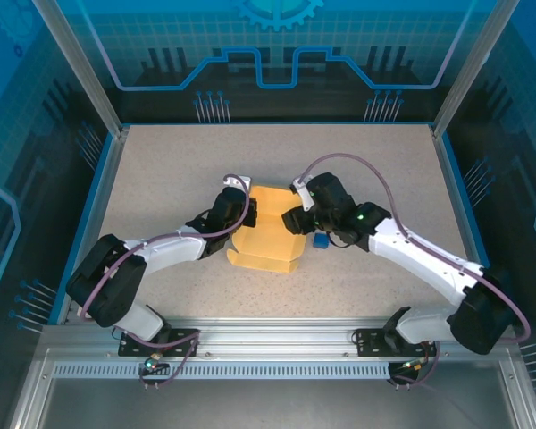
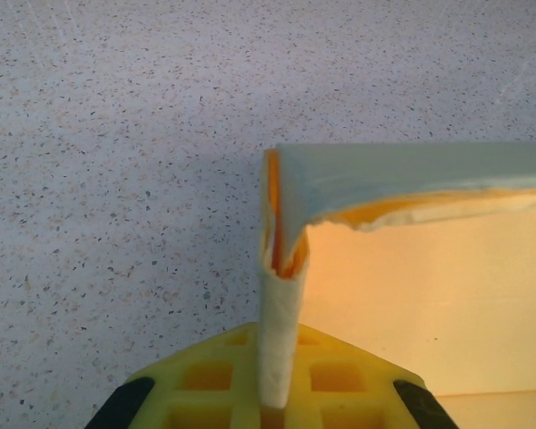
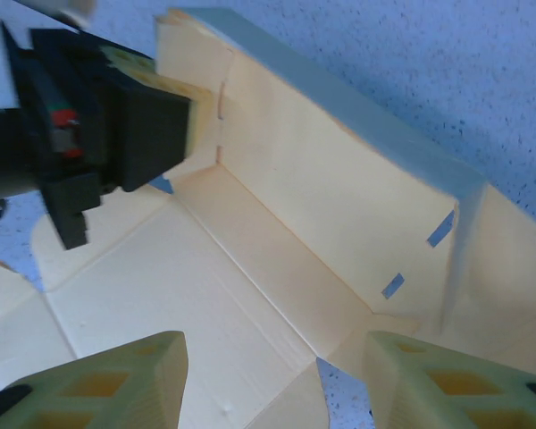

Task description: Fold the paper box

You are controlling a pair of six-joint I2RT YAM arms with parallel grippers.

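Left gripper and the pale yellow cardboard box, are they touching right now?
Touching. In the left wrist view, a folded wall edge of the pale yellow cardboard box sits pinched between the jaws of the left gripper.

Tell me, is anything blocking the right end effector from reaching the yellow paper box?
Nothing visible is. The right end effector hangs open over the paper box, with only bare cardboard ahead of it. The little blue cube sits beside the box, out of the way. The left end effector pinches a flap on the other side.
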